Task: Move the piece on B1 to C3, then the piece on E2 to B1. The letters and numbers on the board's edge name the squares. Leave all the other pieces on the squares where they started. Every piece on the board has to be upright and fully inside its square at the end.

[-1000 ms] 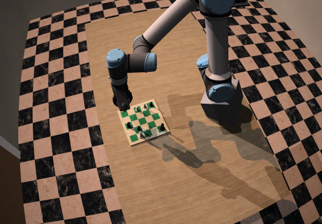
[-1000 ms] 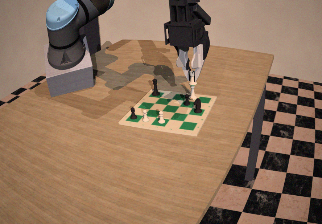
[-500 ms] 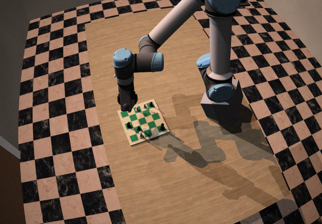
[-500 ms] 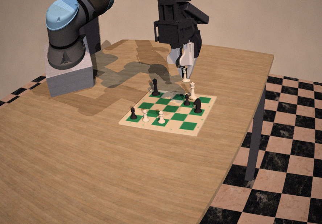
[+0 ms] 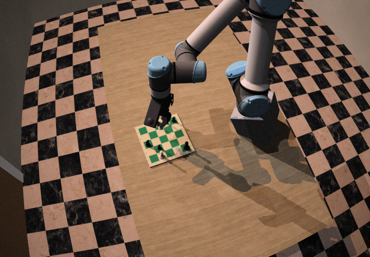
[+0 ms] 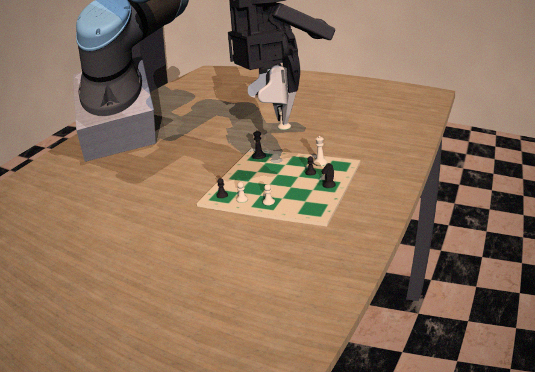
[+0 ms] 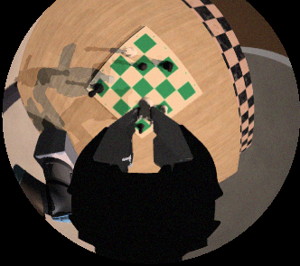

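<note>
The wooden table point(image 6: 129, 272) carries the green-and-cream chessboard point(image 6: 302, 217), the landmark here. Above the board hangs the arm point(image 5: 209, 24), its gripper point(image 6: 281, 109) high over the squares and clenched on a white piece point(image 6: 284, 123), lifted clear of the surface. Which square lies beneath it is hard to judge. On the board stand a black queen point(image 6: 258, 145) at the far corner, a white queen point(image 6: 319, 151), a black knight point(image 6: 328, 175) and several pawns.
</note>
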You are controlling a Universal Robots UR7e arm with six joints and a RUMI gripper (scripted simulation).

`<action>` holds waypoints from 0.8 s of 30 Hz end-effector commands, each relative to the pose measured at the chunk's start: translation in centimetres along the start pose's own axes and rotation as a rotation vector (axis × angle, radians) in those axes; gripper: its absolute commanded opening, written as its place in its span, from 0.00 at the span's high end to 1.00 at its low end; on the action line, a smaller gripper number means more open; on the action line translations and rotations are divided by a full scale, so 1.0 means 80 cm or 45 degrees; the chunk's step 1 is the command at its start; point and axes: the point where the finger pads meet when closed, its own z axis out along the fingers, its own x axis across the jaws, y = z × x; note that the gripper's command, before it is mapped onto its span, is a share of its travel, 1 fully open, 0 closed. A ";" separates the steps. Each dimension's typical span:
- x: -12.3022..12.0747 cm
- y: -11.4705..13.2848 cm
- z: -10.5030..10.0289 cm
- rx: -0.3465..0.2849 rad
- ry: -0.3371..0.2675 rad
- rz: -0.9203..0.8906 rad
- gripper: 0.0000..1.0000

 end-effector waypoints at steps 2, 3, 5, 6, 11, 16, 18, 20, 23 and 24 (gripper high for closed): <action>-0.011 0.004 -0.001 -0.009 0.008 0.108 1.00; -0.011 0.004 -0.001 -0.009 0.008 0.108 1.00; -0.011 0.004 -0.001 -0.009 0.008 0.110 1.00; -0.011 0.004 -0.001 -0.009 0.008 0.110 1.00; -0.011 0.004 -0.001 -0.009 0.008 0.110 1.00; -0.011 0.004 -0.001 -0.009 0.008 0.110 1.00; -0.011 0.004 0.000 -0.009 0.008 0.110 1.00; -0.011 0.004 0.000 -0.009 0.008 0.110 1.00; -0.011 0.004 0.005 -0.010 0.009 0.111 1.00; -0.011 0.004 0.007 -0.010 0.009 0.111 1.00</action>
